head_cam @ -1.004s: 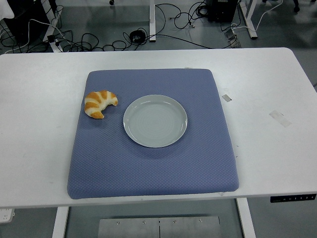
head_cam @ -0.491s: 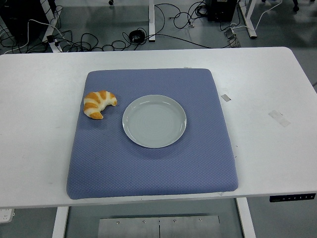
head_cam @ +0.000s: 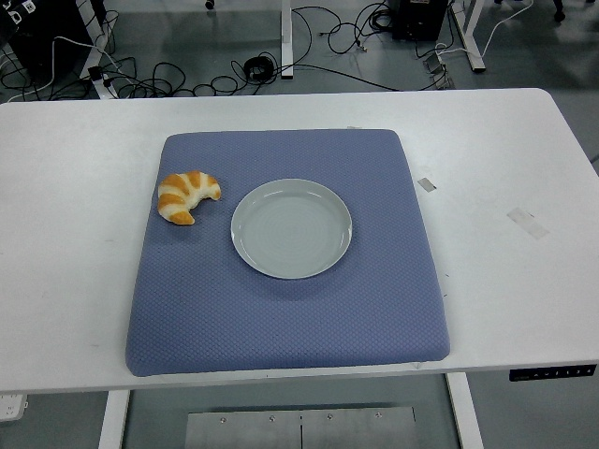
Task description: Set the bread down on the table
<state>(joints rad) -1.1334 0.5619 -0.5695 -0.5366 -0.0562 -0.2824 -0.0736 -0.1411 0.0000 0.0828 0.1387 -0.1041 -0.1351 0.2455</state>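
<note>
Tabletop: white, wide, filled most of the head view. Its near edge ran along the bottom, and its far left corner was cut off at the picture's left edge. Small pale tape marks showed on its right part.

Mat: blue-grey, padded, roughly square, lay in the middle of the tabletop. Its near edge reached close to the tabletop's near edge.

Plate: pale, round, empty, sat on the mat slightly above the mat's centre.

Bread: one croissant, golden with pale stripes, lay on the mat at about 9 to 10 o'clock from the plate, just beside it but apart from its rim, near the mat's left edge. It rested on the mat, not on the plate and not on bare tabletop.

Status of task: judged finished or nearly so, if the mat counted as the table surface, since the bread lay flat and unheld off the plate. If bare tabletop was meant, one short shift toward 9 o'clock remained.

Hands: only a bit of a dark arm or hand appeared at the top left corner of the view, so the state of the fingers could not be told. Nothing held or touched the bread.

Hard to make out: the underside of the bread, the cables on the floor beyond the far edge, and dark equipment cropped at the top.
</note>
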